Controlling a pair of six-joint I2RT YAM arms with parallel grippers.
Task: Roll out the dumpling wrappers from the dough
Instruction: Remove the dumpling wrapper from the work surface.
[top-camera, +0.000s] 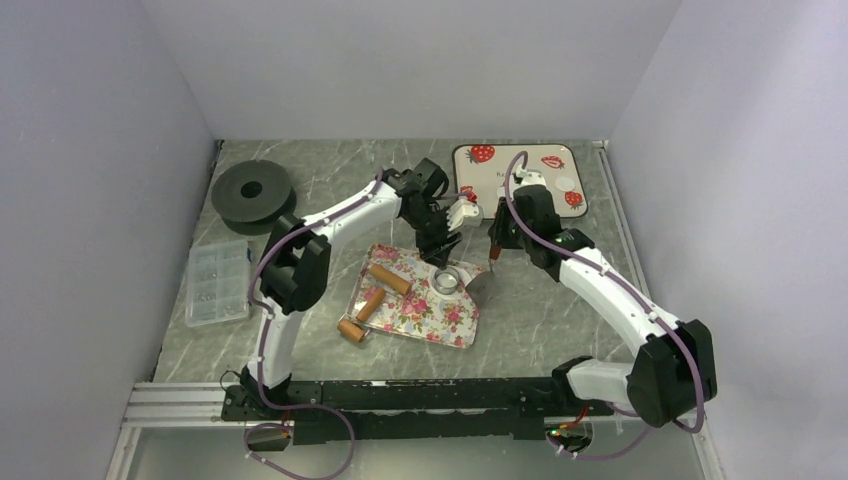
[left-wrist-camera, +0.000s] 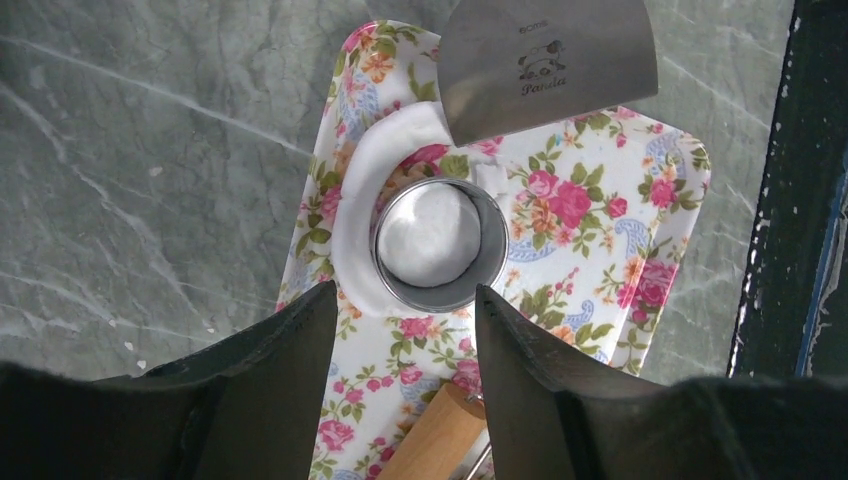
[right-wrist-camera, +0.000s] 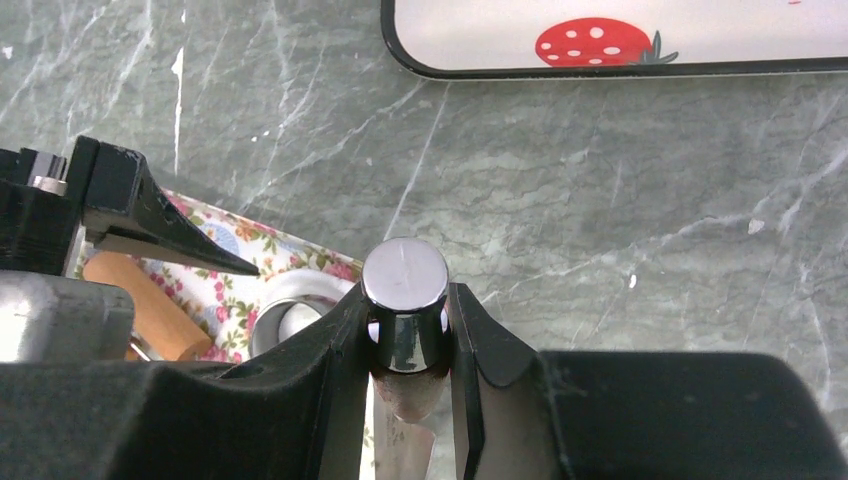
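Floral tray (top-camera: 400, 315) sits mid-surface (top-camera: 330, 180). It holds a sheet of dough (left-wrist-camera: 362, 205) with the ring cutter (left-wrist-camera: 440, 245) pressed in it. There's a white disc inside the ring, one wrapper (left-wrist-camera: 430, 235) cut but not lifted. Dough wraps the ring's far and right side.

Also on that tray are two wooden cylinders (top-camera: 388, 278); a third lies at its near-left edge.

Left hand (left-wrist-camera: 405, 290) has its fingers (left-wrist-camera: 290, 370) well apart, tips just short of the cutter on either side, gripping nothing.

Right hand (right-wrist-camera: 405, 305) is clamped on the brown, metal-capped handle of the scraper (left-wrist-camera: 545, 65). The blade is at the tray's right edge, its corner over the dough rim.

Strawberry tray (top-camera: 500, 180) is at the far right, partly hidden by the right arm. One small white round (top-camera: 568, 183) on it looks like a finished wrapper — too small to be sure.

Far left are a black spool (top-camera: 252, 190) and a clear compartment box (top-camera: 217, 282); its contents are too small to tell.
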